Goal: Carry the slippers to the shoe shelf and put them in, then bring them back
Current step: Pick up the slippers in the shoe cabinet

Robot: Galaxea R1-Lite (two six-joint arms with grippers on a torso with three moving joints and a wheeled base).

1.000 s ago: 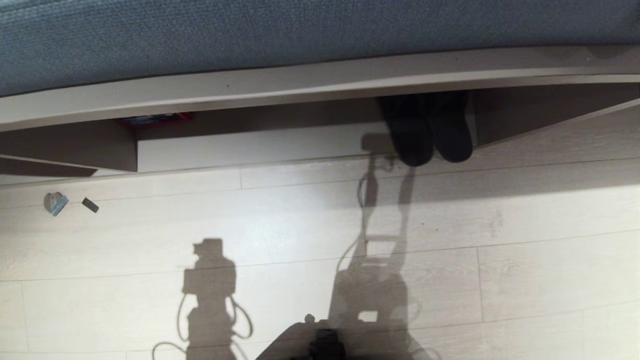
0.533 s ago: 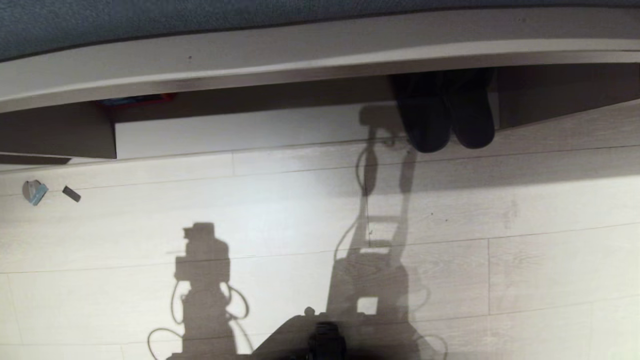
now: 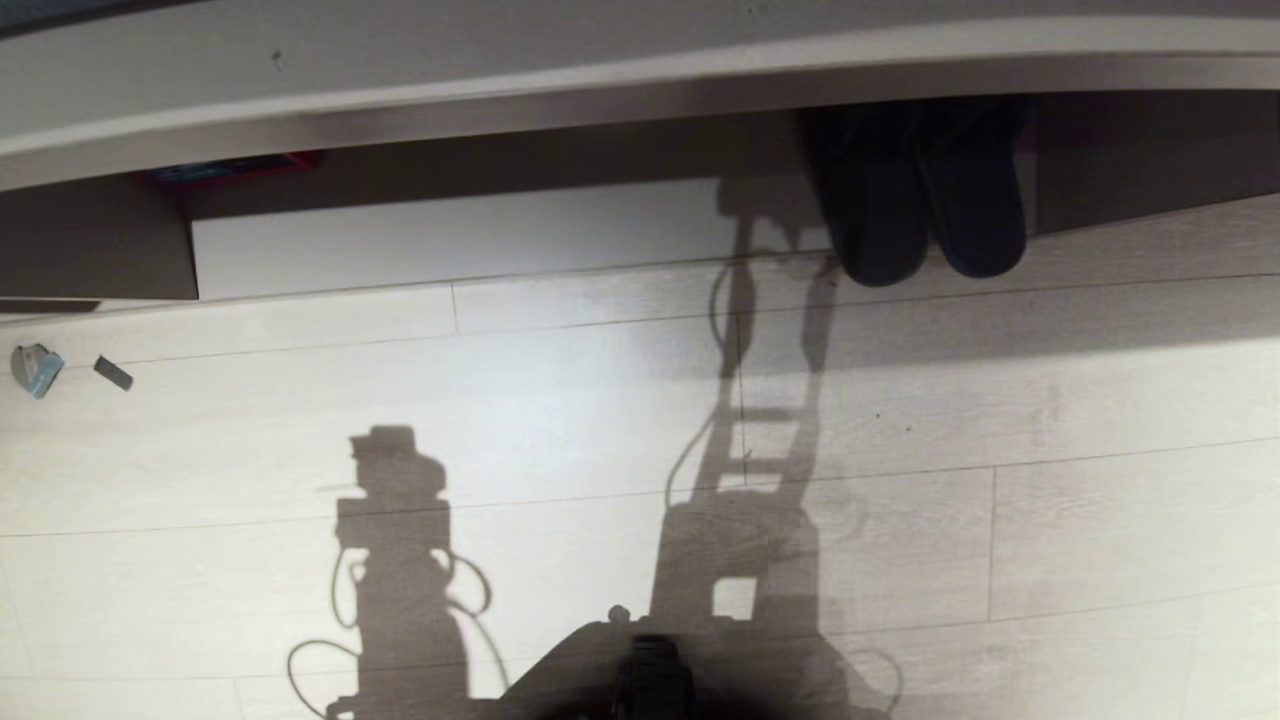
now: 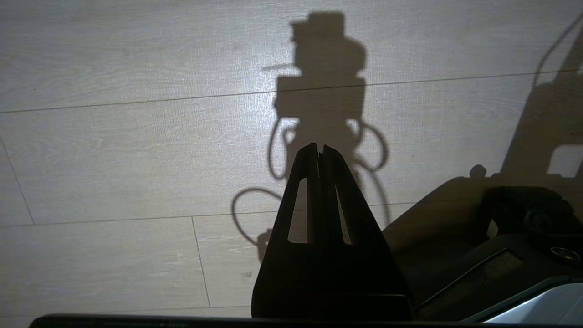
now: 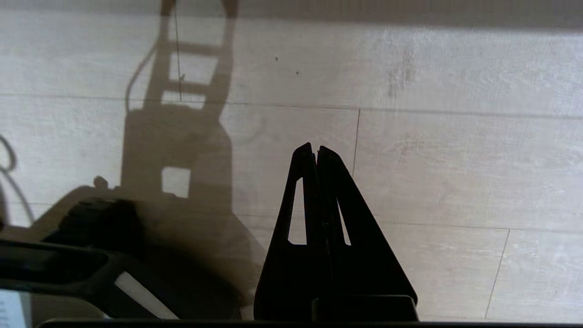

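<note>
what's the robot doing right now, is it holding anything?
Nothing is held. The pair of dark grey soft fabric slippers sits in the low beige-grey wooden shoe shelf, toes poking out over the pale wood-plank floor. The left pincer and right pincer are both shut and empty above the floor, well short of the slippers.

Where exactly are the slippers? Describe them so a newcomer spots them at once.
Start at the low shoe shelf, the open cubby along the far edge of the pale wood floor. Near its right end sit the slippers, side by side, rounded ends poking out over the front edge. They are the only dark pair there; the red-and-blue item lies far left.
</note>
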